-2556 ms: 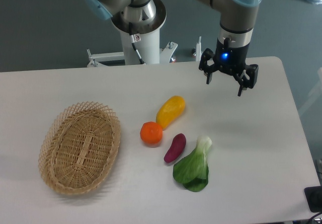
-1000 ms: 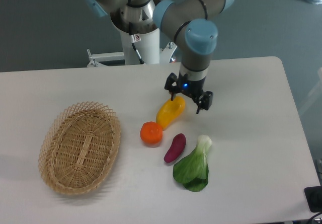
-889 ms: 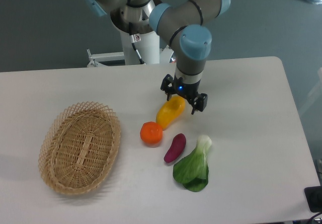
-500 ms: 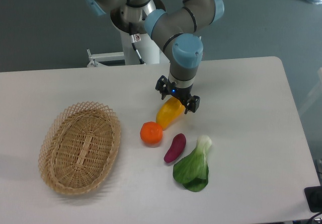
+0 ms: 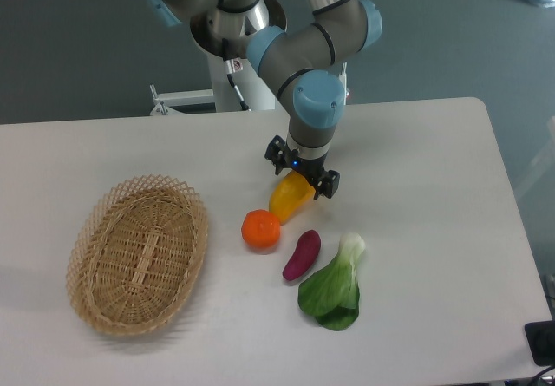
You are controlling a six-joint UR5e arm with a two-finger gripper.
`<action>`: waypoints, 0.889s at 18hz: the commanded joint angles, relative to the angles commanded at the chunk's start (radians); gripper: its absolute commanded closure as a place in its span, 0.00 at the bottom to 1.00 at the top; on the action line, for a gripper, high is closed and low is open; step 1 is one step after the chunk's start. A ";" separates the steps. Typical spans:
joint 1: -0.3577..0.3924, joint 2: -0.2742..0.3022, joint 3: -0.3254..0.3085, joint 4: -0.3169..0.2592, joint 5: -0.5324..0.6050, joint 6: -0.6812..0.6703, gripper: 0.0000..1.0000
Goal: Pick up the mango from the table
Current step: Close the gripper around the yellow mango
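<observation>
The mango (image 5: pixel 287 199), yellow shading to orange, lies on the white-grey table (image 5: pixel 416 169) just right of centre. Its upper end is covered by my gripper (image 5: pixel 301 172), which hangs directly over it. The black fingers are spread wide, one at the mango's upper left and one at its right side, so the gripper is open. I cannot tell whether the fingers touch the fruit.
A round orange (image 5: pixel 261 230) sits against the mango's lower left. A purple sweet potato (image 5: pixel 302 254) and a green bok choy (image 5: pixel 335 288) lie below it. A wicker basket (image 5: pixel 139 252) stands at the left. The arm's base (image 5: pixel 238 56) rises behind the table.
The gripper has travelled from the table's far right leftward and down to the mango, its fingers staying open. The mango and the other items have not moved.
</observation>
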 joint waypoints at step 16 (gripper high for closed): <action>0.003 0.017 0.029 0.000 0.003 -0.005 0.56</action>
